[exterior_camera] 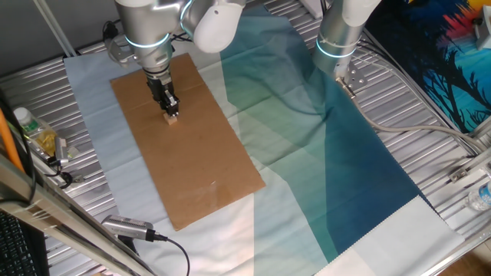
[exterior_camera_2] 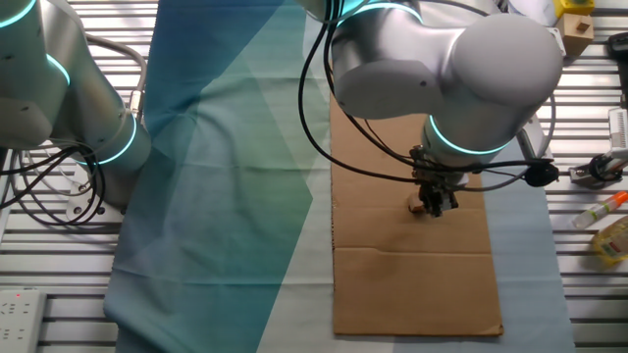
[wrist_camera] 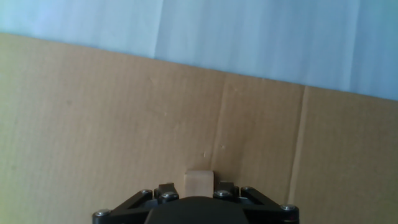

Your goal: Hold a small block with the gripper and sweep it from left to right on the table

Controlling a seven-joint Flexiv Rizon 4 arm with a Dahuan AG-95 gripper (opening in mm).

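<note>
The small block is a pale tan cube held at the tip of my black gripper, resting on the brown cardboard sheet near its far end. In the other fixed view the gripper stands on the cardboard with the block just showing at its tip. In the hand view the block sits between the two fingers, with the gripper shut on it. The ribbed metal table is draped with pale blue and teal cloth.
A second silver arm stands at the back right beside the cloth. A bottle and cables lie at the left edge, and a small camera sits near the front left. Small items sit beside the cardboard.
</note>
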